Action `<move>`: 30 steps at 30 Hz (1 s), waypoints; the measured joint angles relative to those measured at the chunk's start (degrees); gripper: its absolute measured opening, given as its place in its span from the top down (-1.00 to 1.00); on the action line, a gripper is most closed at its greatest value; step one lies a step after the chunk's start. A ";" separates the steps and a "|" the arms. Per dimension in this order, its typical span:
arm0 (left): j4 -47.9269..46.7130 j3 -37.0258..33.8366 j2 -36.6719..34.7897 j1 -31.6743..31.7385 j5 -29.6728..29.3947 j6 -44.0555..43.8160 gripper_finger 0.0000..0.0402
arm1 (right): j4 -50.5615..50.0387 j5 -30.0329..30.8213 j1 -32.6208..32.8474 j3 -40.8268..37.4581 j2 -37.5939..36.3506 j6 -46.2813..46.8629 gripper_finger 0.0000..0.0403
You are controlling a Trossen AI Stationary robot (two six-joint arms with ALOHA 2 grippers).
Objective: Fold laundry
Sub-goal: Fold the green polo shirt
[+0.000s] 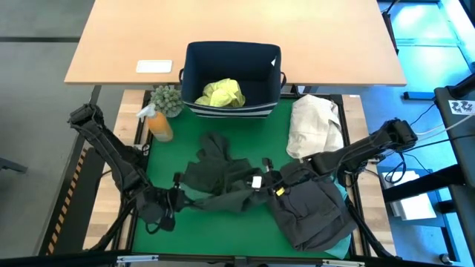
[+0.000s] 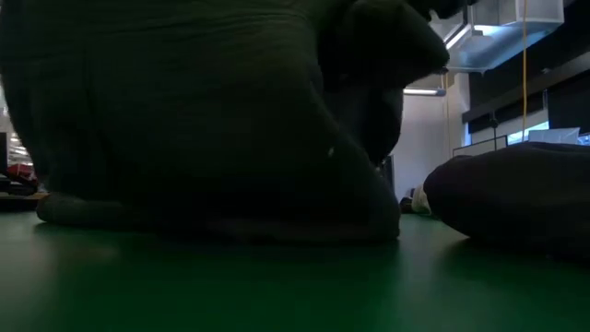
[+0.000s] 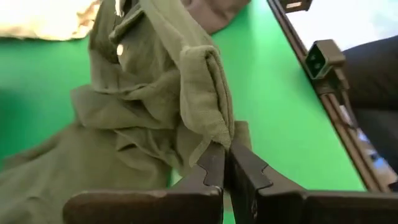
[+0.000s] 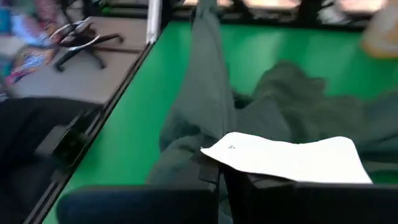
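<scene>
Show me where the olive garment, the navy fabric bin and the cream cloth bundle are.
olive garment (image 1: pixel 223 178), high view, middle of its crumpled body.
navy fabric bin (image 1: pixel 194 63), high view, inner left wall.
cream cloth bundle (image 1: pixel 315 126), high view, centre of the folded cloth.

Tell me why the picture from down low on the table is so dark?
In the low view a dark garment sits right by the lens, blocking the room's light; only ceiling lamps, windows and a pale wall show bright. In the high view the same olive garment is evenly lit. The right wrist view is blurry at its edges; the left wrist view is sharper.
</scene>
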 joint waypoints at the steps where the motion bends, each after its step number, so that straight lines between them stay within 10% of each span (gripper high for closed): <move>1: 0.30 -0.04 0.00 0.00 0.53 -0.55 1.00 | 0.29 -1.79 0.00 0.00 0.47 0.01 0.96; 14: 0.85 -0.17 4.53 0.19 10.19 -1.47 1.00 | 0.69 -11.02 0.14 -0.15 2.67 0.21 0.69; 30: 12.49 -0.15 9.05 0.39 15.09 -1.02 0.78 | 3.00 -1.16 0.76 -0.13 2.67 0.82 -0.23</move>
